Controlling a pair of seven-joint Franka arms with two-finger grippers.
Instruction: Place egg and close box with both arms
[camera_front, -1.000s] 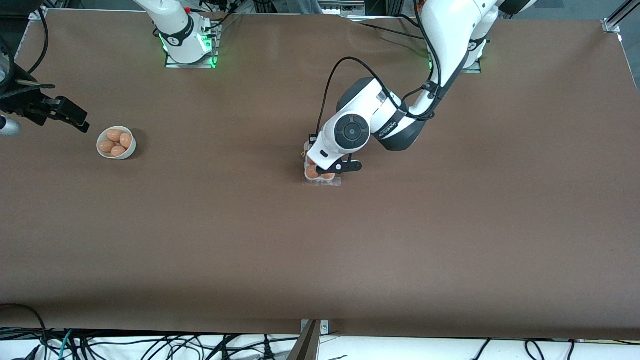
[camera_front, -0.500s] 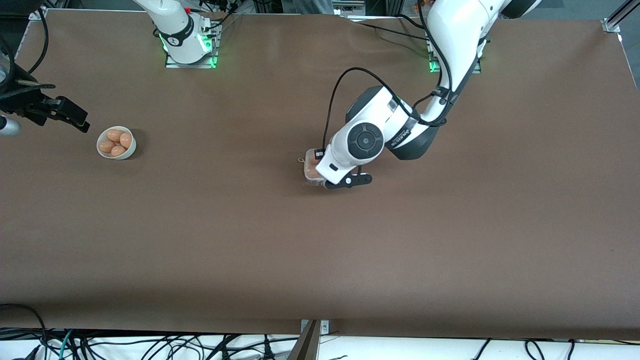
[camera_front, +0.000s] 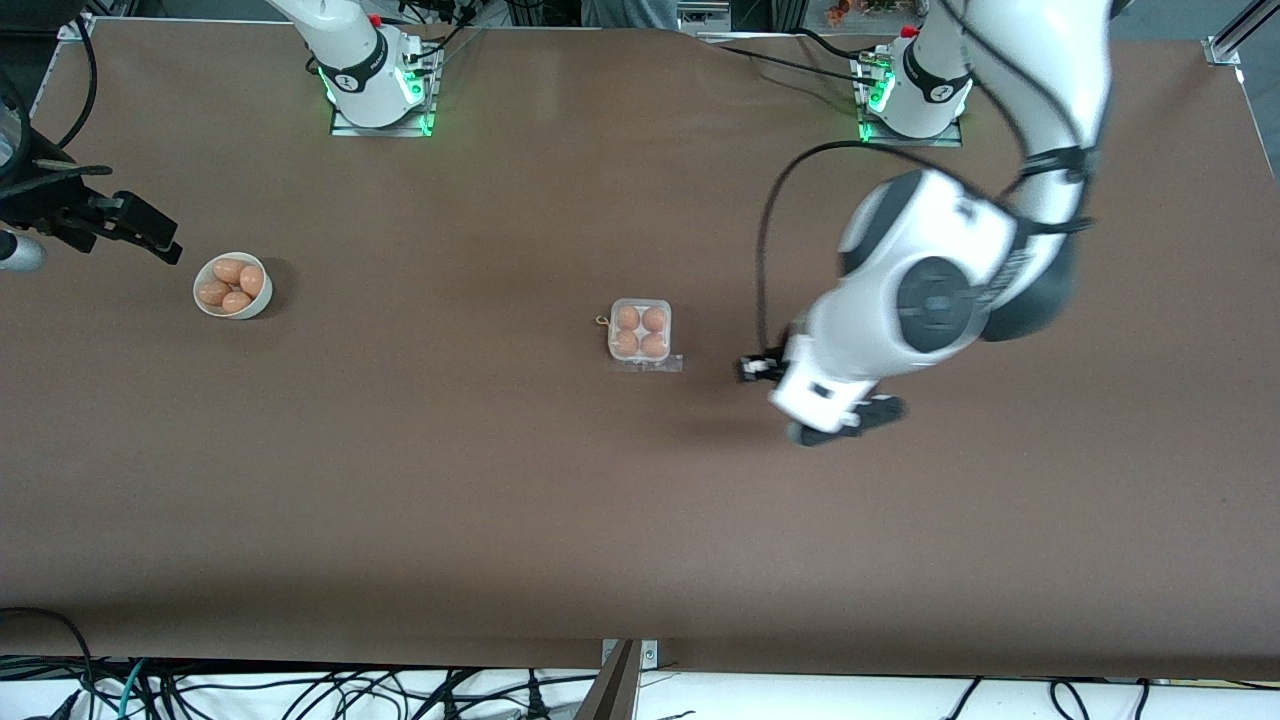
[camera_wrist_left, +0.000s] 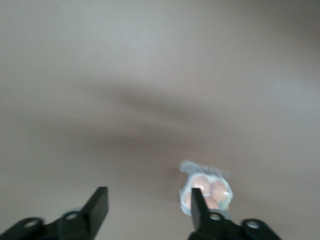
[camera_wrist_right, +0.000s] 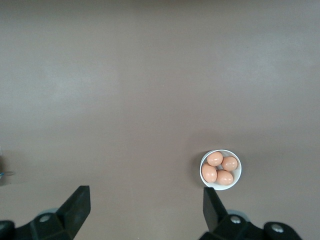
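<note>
The clear box (camera_front: 640, 333) sits mid-table with several brown eggs in its cells, and its transparent lid looks folded down over them. My left gripper (camera_front: 845, 422) hangs over bare table beside the box, toward the left arm's end. In the left wrist view it (camera_wrist_left: 148, 195) is open and empty, with the box (camera_wrist_left: 210, 185) past one fingertip. My right gripper (camera_front: 150, 240) waits at the right arm's end of the table by the bowl. In the right wrist view it (camera_wrist_right: 145, 195) is open with nothing between its fingers.
A round white bowl (camera_front: 199, 300) with several more eggs stands toward the right arm's end; it shows in the right wrist view too (camera_wrist_right: 239, 172). Cables run along the table's near edge.
My left gripper has opened, come off the box and swung away toward the left arm's end. The box stays where it was, now uncovered. The right arm has not moved.
</note>
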